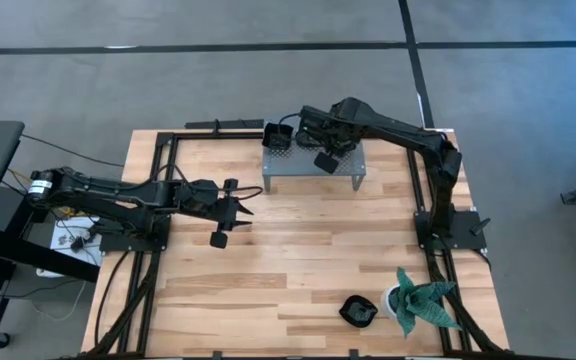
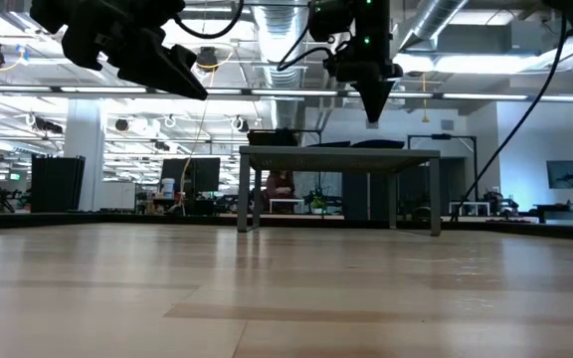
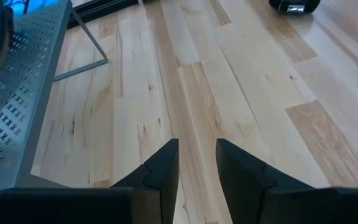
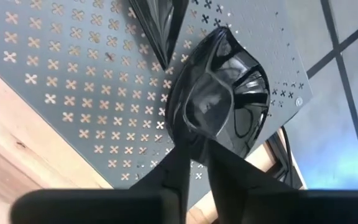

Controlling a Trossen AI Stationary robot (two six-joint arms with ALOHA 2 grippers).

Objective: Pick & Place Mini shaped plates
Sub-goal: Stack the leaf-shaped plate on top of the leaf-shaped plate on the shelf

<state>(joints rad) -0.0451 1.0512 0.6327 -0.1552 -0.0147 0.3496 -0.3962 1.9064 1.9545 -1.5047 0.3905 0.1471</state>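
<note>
The right pincer (image 4: 194, 163), narrowly parted, has let go of a teardrop plate (image 4: 219, 93) on the grey shelf (image 4: 61, 93); the left pincer (image 3: 197, 163) hovers parted, empty.

Right tool (image 1: 325, 160) over shelf (image 1: 313, 165); plates (image 1: 359, 311) on it.

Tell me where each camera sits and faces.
High: above the wooden table, looking straight down; both arms show.
Low: at tabletop height, looking level at the grey perforated metal shelf; arms enter from above.
Left wrist: faces the table; open left gripper shows.
Right wrist: faces glossy black plate; right gripper shows.
All share the shelf.
</note>
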